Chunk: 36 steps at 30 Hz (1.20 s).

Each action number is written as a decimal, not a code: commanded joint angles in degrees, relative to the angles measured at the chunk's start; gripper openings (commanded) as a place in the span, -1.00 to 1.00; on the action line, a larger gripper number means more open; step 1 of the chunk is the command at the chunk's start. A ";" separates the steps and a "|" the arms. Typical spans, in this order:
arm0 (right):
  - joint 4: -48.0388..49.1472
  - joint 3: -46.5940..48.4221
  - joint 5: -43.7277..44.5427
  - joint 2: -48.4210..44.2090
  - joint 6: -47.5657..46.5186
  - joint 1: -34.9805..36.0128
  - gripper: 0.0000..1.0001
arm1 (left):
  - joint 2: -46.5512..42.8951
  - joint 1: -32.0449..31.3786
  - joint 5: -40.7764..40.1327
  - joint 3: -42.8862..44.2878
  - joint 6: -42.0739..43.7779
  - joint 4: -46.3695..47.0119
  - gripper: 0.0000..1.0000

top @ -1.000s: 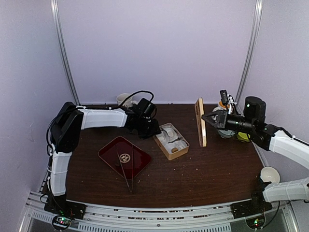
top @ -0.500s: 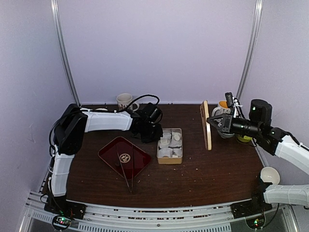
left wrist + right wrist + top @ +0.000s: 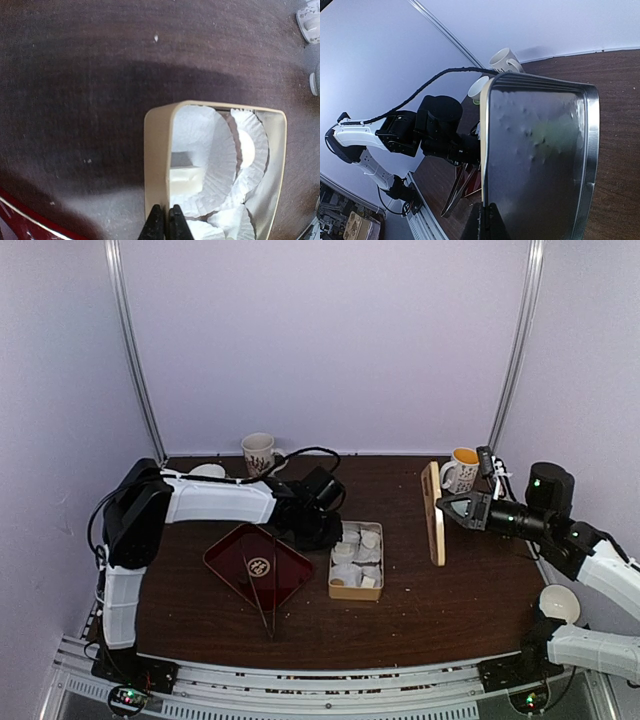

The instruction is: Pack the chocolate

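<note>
The tan tin (image 3: 356, 562) lies mid-table, filled with crumpled white paper liners (image 3: 215, 145). In the left wrist view one cream-white cube of chocolate (image 3: 186, 179) sits in a liner by the tin's near wall (image 3: 157, 155). My left gripper (image 3: 166, 220) is shut on that wall's rim, and from above the left gripper (image 3: 331, 536) is at the tin's left side. The tin's lid (image 3: 434, 513) stands on edge in the air right of the tin, with my right gripper (image 3: 444, 508) shut on its rim. The lid's dark inner face (image 3: 540, 160) fills the right wrist view, pinched by the right gripper (image 3: 486, 216).
A red tray (image 3: 232, 558) with metal tongs (image 3: 264, 602) across it lies left of the tin. Two mugs stand at the back, one left (image 3: 258, 452) and one right (image 3: 463, 469). A white bowl (image 3: 558, 602) sits at the right edge.
My left gripper closed on the tin's rim and swung the tin round, drawing it nearer the front. The right arm carried the upright lid rightward and a little nearer.
</note>
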 commanded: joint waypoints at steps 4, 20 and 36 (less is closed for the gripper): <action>0.92 -2.72 -0.66 -4.66 3.06 -0.10 -1.00 | -4.68 -5.53 1.91 -8.51 -8.76 0.52 -0.86; 14.43 -7.10 -1.70 -3.73 16.88 2.78 -1.00 | -15.60 -6.47 -3.71 -14.54 -8.17 2.08 -0.26; 34.69 -8.16 6.89 7.19 28.41 16.40 -1.00 | -30.90 -3.68 -9.15 -27.86 -0.52 6.58 0.14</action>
